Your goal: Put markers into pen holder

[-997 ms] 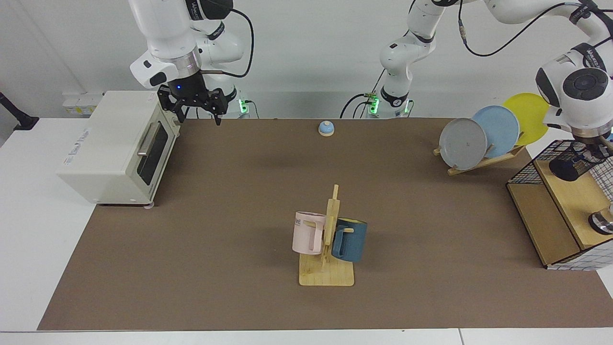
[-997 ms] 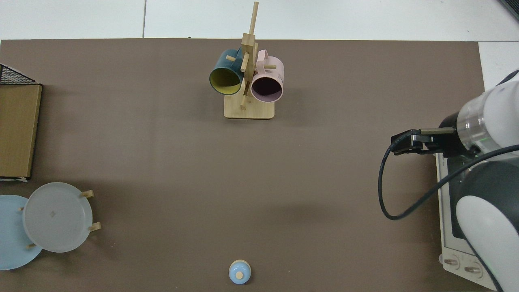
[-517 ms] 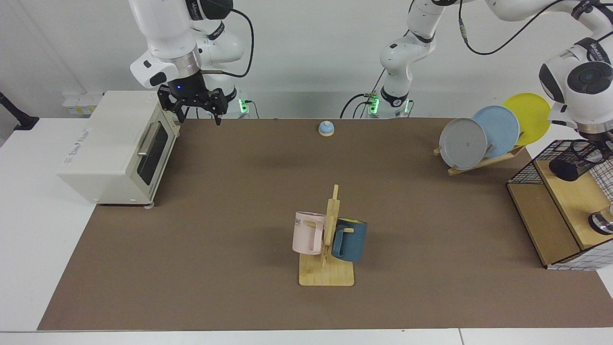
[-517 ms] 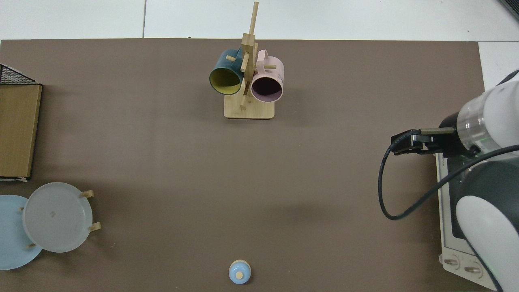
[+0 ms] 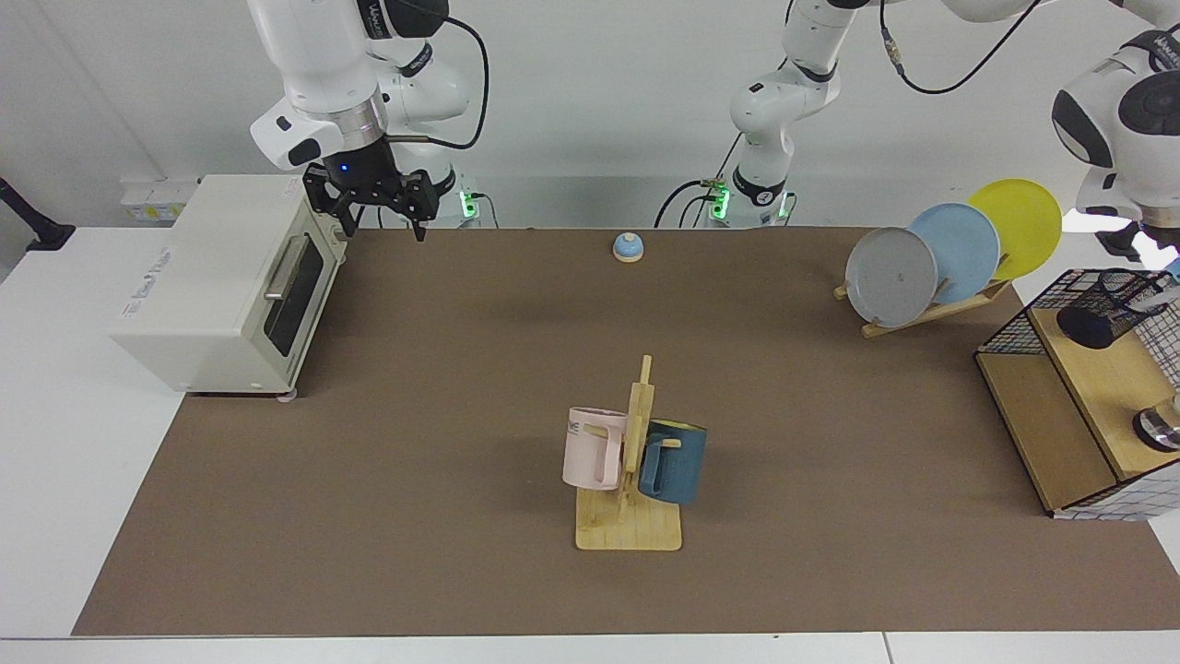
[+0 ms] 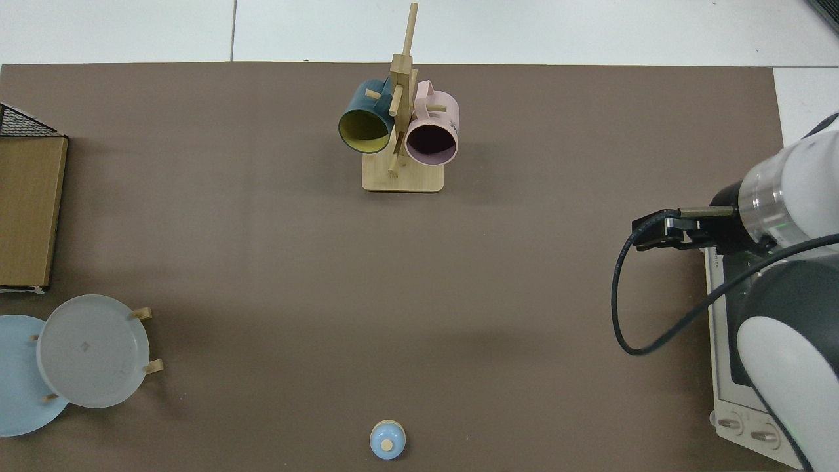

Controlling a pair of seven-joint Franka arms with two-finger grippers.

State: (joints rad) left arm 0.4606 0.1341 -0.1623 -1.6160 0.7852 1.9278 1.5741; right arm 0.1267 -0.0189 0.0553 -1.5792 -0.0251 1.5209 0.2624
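Now | black mesh pen holder (image 5: 1104,309) upright | marker (image 5: 1160,291) tip inside

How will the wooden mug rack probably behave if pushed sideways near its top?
The mug rack is tall on a small base, so it would likely tip, not slide. The pink mug and blue mug only hang on pegs; they may swing or slip off.

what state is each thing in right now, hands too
marker: tilted inside the pen holder, top sticking out
pen holder: upright on the wooden shelf
left hand: above the pen holder, apart from it
right hand: open, empty, beside the toaster oven
toaster oven: door shut
pink mug and blue mug: hung on the mug rack
plates: on edge in their rack
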